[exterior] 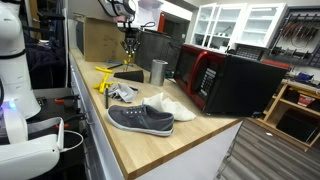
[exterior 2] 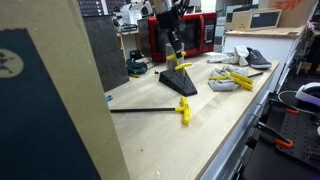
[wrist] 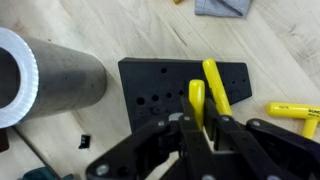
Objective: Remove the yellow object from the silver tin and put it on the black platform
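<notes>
My gripper (wrist: 197, 128) is shut on the yellow object (wrist: 197, 102), a slim yellow piece, and the handle of another tool slants across the black platform (wrist: 160, 85). The platform is a black wedge-shaped block with small holes, directly under the jaws. In both exterior views the gripper (exterior: 128, 46) (exterior 2: 173, 48) hangs just above the platform (exterior: 128, 76) (exterior 2: 178, 82). I cannot tell if the object touches the block. The silver tin (wrist: 55, 82) stands beside the platform, also seen in an exterior view (exterior: 158, 71).
A grey shoe (exterior: 140, 119) and a white cloth (exterior: 176, 106) lie on the wooden counter. Yellow tools (exterior: 106, 86) (exterior 2: 232, 78) lie near the platform. A yellow-headed black rod (exterior 2: 150, 110) lies nearer the edge. A black-and-red microwave (exterior: 228, 82) stands behind.
</notes>
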Robot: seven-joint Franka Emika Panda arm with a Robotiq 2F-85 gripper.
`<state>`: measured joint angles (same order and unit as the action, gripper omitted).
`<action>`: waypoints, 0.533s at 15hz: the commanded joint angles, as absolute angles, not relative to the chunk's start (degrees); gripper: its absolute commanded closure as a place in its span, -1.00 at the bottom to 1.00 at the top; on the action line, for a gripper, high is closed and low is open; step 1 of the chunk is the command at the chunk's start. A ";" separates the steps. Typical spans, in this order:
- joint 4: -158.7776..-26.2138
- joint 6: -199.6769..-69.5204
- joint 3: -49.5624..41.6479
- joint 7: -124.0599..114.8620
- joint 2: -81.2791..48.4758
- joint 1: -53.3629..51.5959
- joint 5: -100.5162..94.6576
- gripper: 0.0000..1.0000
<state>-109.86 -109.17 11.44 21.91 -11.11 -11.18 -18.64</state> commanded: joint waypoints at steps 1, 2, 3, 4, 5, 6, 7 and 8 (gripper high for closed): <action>-111.51 -110.35 11.27 20.79 -10.39 -11.12 -19.10 0.92; -111.61 -110.34 11.25 20.77 -10.50 -11.12 -19.12 0.92; -111.65 -110.31 11.26 20.72 -10.61 -11.12 -19.13 0.92; -111.75 -110.32 11.26 20.66 -10.66 -11.14 -19.20 0.92; -111.83 -110.35 11.26 20.67 -10.72 -11.14 -19.22 0.92; -111.57 -110.36 11.23 20.59 -11.07 -11.18 -19.41 0.92; -111.54 -110.66 11.20 20.63 -11.22 -11.13 -19.45 0.92; -111.46 -111.03 11.18 20.65 -11.30 -11.08 -19.37 0.92</action>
